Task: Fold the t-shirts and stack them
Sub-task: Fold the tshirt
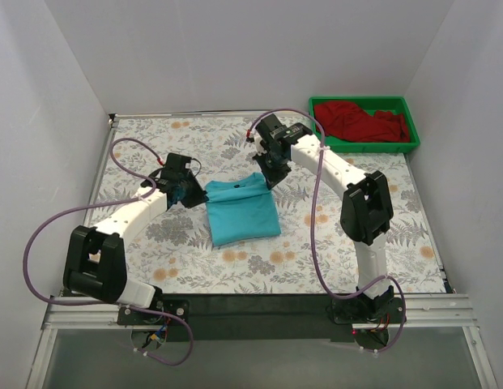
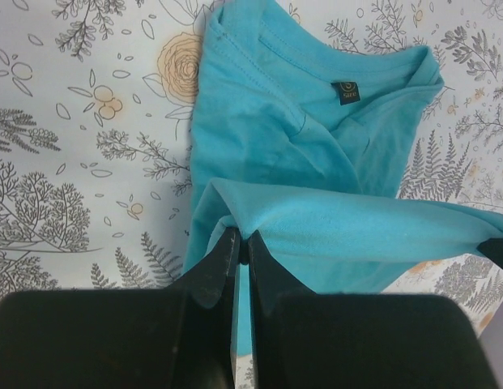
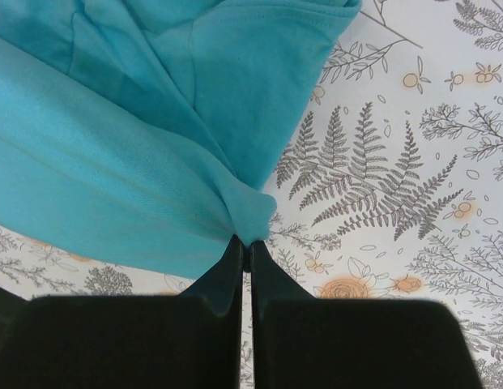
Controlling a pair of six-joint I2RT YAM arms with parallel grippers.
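Observation:
The turquoise-blue t-shirt (image 1: pixel 241 211) lies partly folded in the middle of the floral table. My left gripper (image 1: pixel 189 192) is shut on its left side; in the left wrist view the gripper (image 2: pixel 244 237) pinches a lifted fold of the turquoise t-shirt (image 2: pixel 316 154), whose collar tag faces up. My right gripper (image 1: pixel 270 173) is shut on its right side, and in its wrist view the gripper (image 3: pixel 246 243) holds a bunched tip of the same shirt (image 3: pixel 138 138). The dark red t-shirt (image 1: pixel 360 123) lies crumpled in the green tray (image 1: pixel 413 138).
The green tray stands at the back right corner of the table. White walls close in the table on the left, back and right. A dark strip (image 1: pixel 259 304) runs along the near edge between the arm bases.

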